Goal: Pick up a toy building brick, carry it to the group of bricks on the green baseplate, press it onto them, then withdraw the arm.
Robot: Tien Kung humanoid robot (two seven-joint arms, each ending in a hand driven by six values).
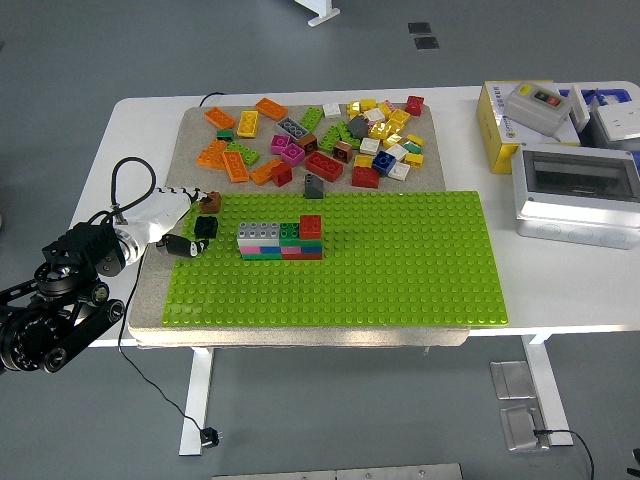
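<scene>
My left hand (pixel 200 215) reaches in from the left over the far-left corner of the green baseplate (pixel 400 270). Its fingers (pixel 204 228) are spread wide, and a small brown brick (pixel 210 201) lies by the upper one's tip. The group of bricks (pixel 282 240) stands on the baseplate just right of the hand, a short gap away. It has grey, green and red bricks on top of pink, blue, red and teal ones. A pile of loose bricks (pixel 320 140) in many colours lies on the beige mat behind the baseplate.
A yellow box (pixel 495 120) with a grey device on it, a white unit (pixel 615 120) and a grey enclosure with a clear lid (pixel 578 195) stand at the table's right end. A black cable (pixel 125 175) loops by the left wrist.
</scene>
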